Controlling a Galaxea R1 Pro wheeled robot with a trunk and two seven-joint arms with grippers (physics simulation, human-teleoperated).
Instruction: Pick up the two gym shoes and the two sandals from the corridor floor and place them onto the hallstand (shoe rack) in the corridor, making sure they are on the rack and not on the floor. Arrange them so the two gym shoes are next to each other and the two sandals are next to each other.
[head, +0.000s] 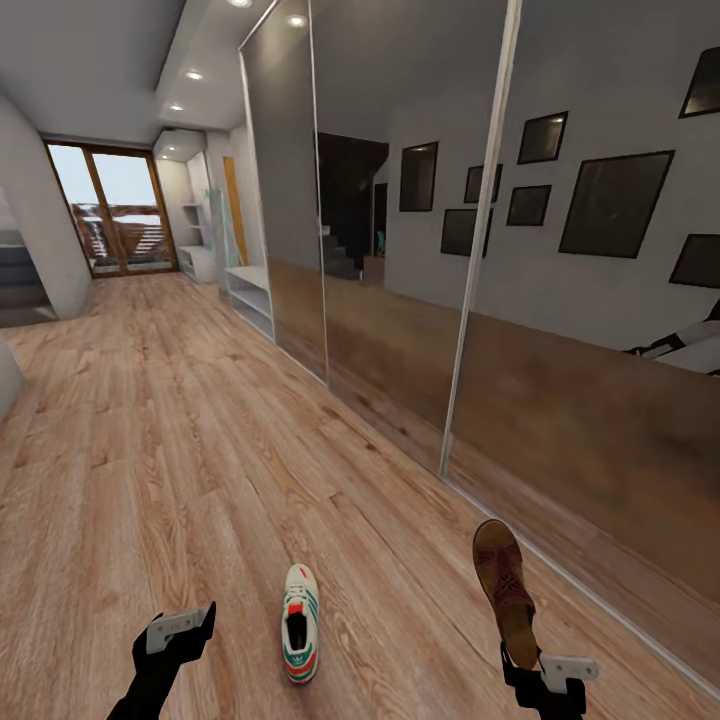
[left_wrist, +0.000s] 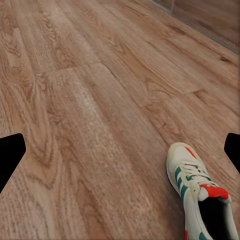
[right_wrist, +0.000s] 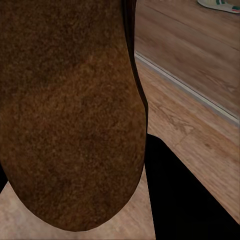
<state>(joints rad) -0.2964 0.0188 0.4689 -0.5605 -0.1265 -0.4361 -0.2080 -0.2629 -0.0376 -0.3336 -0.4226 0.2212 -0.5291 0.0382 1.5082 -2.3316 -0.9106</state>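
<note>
One white gym shoe (head: 300, 622) with green stripes lies on the wood floor (head: 150, 450) between my arms, toe pointing away; in the left wrist view this gym shoe (left_wrist: 201, 200) is close by on one side. My left gripper (head: 182, 628) hovers open just left of it, its fingertips (left_wrist: 11, 159) spread wide apart. A brown sandal (head: 505, 588) is held off the floor by its heel, with my right gripper (head: 524, 660) shut on it. The sandal's sole (right_wrist: 70, 110) fills the right wrist view. The grey hallstand (head: 250, 292) stands far down the corridor.
A mirrored sliding-door wardrobe (head: 480, 330) runs along the right, its floor track (right_wrist: 186, 89) close to my right gripper. Glass doors (head: 118, 210) close the far end. A wide stretch of floor leads to the hallstand.
</note>
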